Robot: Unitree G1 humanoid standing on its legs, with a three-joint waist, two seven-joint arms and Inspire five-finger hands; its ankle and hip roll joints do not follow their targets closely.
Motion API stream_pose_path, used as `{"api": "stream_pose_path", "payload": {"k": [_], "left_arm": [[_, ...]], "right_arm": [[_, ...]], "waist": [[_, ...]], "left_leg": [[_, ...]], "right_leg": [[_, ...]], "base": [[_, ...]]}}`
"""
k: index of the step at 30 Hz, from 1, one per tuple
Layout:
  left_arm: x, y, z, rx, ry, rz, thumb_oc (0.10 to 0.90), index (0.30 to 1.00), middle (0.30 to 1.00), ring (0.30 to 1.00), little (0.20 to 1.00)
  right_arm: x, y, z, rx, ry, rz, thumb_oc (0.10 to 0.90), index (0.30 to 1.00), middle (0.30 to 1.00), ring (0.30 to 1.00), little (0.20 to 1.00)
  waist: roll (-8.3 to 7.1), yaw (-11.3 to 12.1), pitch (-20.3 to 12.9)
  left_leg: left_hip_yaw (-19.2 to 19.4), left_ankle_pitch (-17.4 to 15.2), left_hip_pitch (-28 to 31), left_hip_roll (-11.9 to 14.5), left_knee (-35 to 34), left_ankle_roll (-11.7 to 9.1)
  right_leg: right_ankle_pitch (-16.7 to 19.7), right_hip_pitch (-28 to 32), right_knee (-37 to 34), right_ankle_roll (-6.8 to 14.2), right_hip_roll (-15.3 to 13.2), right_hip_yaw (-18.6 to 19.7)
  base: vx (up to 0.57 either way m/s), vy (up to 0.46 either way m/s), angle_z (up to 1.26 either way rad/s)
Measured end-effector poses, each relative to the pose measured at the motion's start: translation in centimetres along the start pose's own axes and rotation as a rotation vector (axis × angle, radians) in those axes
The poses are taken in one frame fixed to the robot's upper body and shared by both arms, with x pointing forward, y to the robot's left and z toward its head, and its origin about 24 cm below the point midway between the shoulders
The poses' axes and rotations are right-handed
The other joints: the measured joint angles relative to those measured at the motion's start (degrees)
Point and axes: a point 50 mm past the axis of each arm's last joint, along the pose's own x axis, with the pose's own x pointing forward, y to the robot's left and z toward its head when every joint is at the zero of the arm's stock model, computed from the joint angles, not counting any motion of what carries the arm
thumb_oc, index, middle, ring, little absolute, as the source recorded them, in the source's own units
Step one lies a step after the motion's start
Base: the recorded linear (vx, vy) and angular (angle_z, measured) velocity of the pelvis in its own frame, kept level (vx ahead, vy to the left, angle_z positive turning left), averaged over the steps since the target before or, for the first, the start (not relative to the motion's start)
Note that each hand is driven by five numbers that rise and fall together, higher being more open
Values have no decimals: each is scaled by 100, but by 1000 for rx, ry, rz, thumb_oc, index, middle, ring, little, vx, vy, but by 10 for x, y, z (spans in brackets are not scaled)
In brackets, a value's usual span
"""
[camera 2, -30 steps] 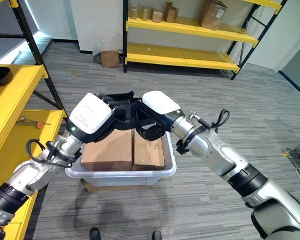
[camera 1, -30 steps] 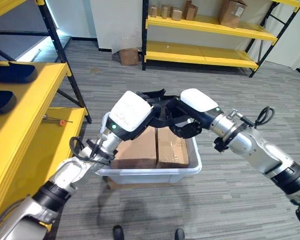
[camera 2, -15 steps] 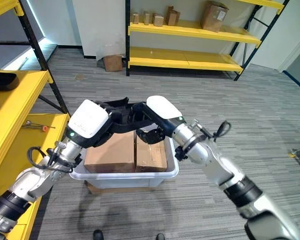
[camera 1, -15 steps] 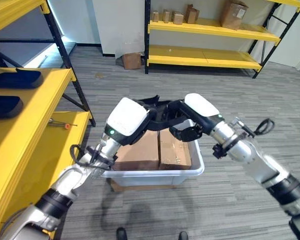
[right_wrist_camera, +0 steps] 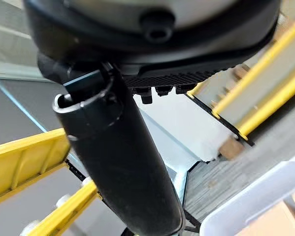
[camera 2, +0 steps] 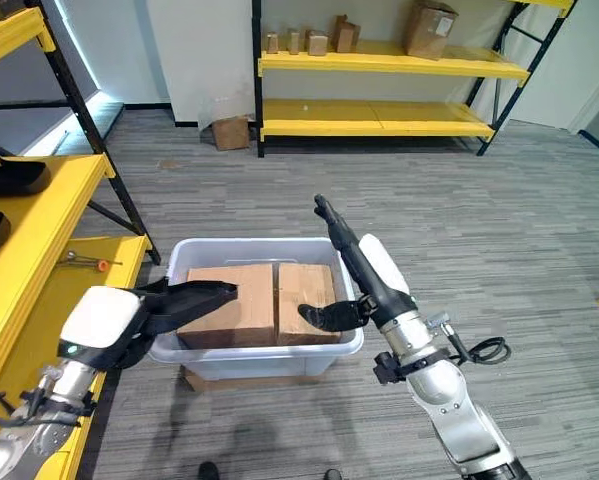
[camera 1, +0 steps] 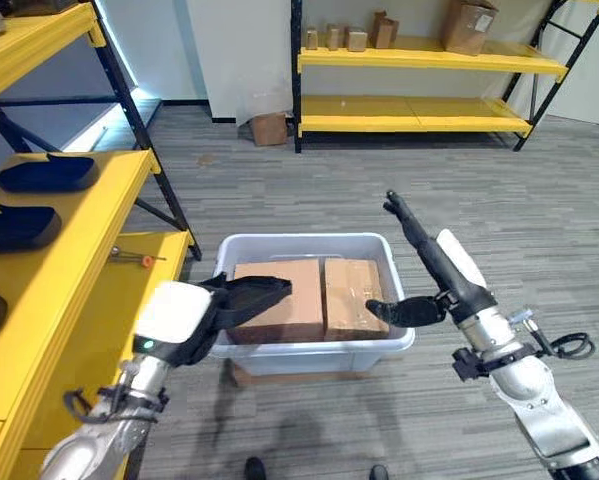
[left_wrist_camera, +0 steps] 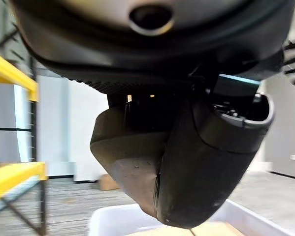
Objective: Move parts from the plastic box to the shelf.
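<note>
Although the task calls for parts to be carried to the shelf, nothing is held at this moment, and the arrangement is reported from left to right. At the far left, the near yellow shelf [camera 1: 74,255] is seen to carry dark blue moulded pieces [camera 1: 41,175] on its upper level and a small orange-tipped tool [camera 1: 131,258] on a lower level, with bare surface left between them; it is judged that this side is where the parts are meant to be set. Just beside the shelf, the left hand [camera 1: 241,298] is held with fingers and thumb closed together, reaching over the near left corner of the white plastic box [camera 1: 309,243]; no contact with its contents can be confirmed. Inside the box, two brown cardboard cartons [camera 1: 314,295] are packed side by side and fill it nearly wall to wall, which is judged to leave little room for fingers at their sides. At the right wall of the box, the right hand [camera 1: 434,265] is spread wide, fingers stretched upward and away, thumb directed toward the right-hand carton, empty. Both hands are thus placed at opposite sides of the box, judged a stance for a two-sided lift. A far shelf [camera 1: 429,60] with further cartons is noted behind.
</note>
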Motion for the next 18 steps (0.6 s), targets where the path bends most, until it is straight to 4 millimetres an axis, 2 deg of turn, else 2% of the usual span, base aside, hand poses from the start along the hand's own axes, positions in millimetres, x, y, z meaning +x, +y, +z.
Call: {"api": "stream_pose_path", "payload": {"k": [5,7,9,11,13,14,15,16,17,18], "left_arm": [[-13,3,3,-43,51,40,400,300,300,300,300],[-17,9,6,-49,52,59,400,300,300,300,300],[-14,14,12,-116,75,126,400,300,300,300,300],[-14,17,14,-142,81,163,400,300,300,300,300],[-12,20,15,-151,82,193,400,300,300,300,300],[-4,22,19,-162,67,221,400,300,300,300,300],[2,24,24,-183,51,248,400,300,300,300,300],[13,32,25,-169,21,282,400,300,300,300,300],[25,43,24,-146,-7,333,400,300,300,300,300],[31,50,23,-130,-25,362,400,300,300,300,300]], "right_arm": [[-1,-1,-1,-2,7,1,900,1000,1000,1000,1000],[-1,-1,-1,1,8,-2,900,1000,1000,1000,1000],[4,-1,2,21,-15,-15,900,1000,1000,1000,1000],[9,-2,6,12,-42,-12,900,1000,1000,1000,1000],[15,-5,11,-3,-68,-17,900,1000,1000,1000,1000],[16,-9,12,-19,-76,-40,900,1000,1000,1000,1000],[16,-13,11,-39,-74,-47,900,1000,1000,1000,1000],[15,-11,10,-26,-67,-68,900,1000,1000,1000,1000],[18,-12,13,-23,-81,-76,900,1000,1000,1000,1000],[22,-12,15,-24,-97,-78,900,1000,1000,1000,1000]], "waist": [[165,94,11],[235,249,38],[358,306,124],[534,571,231],[677,724,310],[749,669,386],[881,712,421],[637,683,589],[185,724,788],[-133,769,886]], "left_leg": [[-120,48,40,44,7,-61],[-269,110,9,138,44,-133],[-608,227,-189,302,105,-242],[-799,295,-285,492,37,-255],[-1043,395,-479,603,102,-275],[-1291,502,-708,637,220,-400],[-1393,300,-865,693,27,-368],[-739,-389,-936,777,5,-226],[100,-473,-1232,710,736,35],[264,-526,-1424,640,1682,178]], "right_leg": [[-42,109,2,-26,64,-108],[-106,177,13,-58,188,-234],[-222,135,98,-192,396,-431],[-299,88,261,-302,627,-582],[-452,-67,577,-405,788,-736],[-653,-188,755,-531,874,-740],[-686,-142,949,-619,995,-1090],[-848,-260,1166,-974,821,-1272],[-922,-455,1341,-926,384,-1579],[-869,-557,1429,-991,79,-1712]], "base": [[-65,-134,10],[-244,-246,28],[-211,-148,58],[-205,-158,47],[-218,-103,51],[-246,-53,115],[-319,-107,172],[-208,-100,191],[-148,-99,164],[-80,-33,123]]}}
